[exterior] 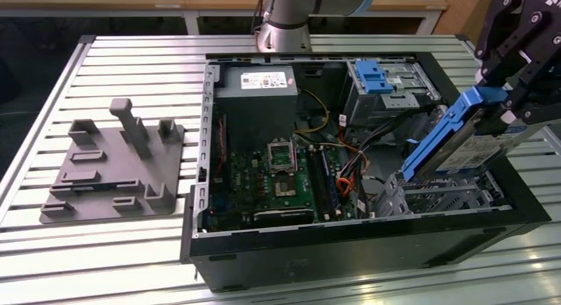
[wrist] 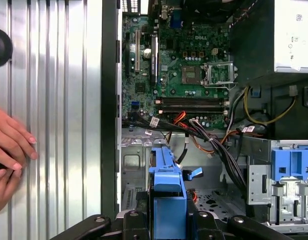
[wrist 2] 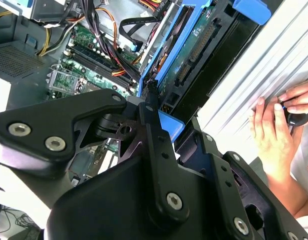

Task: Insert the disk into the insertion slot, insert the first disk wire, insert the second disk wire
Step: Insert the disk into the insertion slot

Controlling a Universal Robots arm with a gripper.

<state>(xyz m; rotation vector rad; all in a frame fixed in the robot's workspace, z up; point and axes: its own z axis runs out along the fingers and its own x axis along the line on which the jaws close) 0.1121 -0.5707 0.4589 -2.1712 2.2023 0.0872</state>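
An open computer case (exterior: 351, 242) lies on its side on a ribbed silver metal table (exterior: 131, 252). The gripper (exterior: 508, 108) is clamped on the upper end of the disk (exterior: 469, 147). It holds the disk tilted in the air over the case's near corner, on the exterior view's right. The disk's lower end points down into the slot (exterior: 438, 196), a perforated silver cage in that corner. It is hard to tell whether the lower end touches the cage or hangs just above it.

The disk is probably dense for its size, stiff, and easily damaged by knocks. Its blue carrier (wrist: 166, 185) looks like slightly springy plastic. The carrier's end or side rails seem the safest hold, away from the connector and the bare underside.

A bundle of black, orange and yellow cables (wrist: 214, 142) runs between the motherboard (exterior: 276, 180) and the slot, with none plugged into the disk.

A grey moulded fixture (exterior: 110, 170) sits near the table's edge on the exterior view's left. The arm (exterior: 285, 22) rises at the table's far edge, and pale wooden furniture stands behind it. A person's two hands hold a small black object off to the side of the case.
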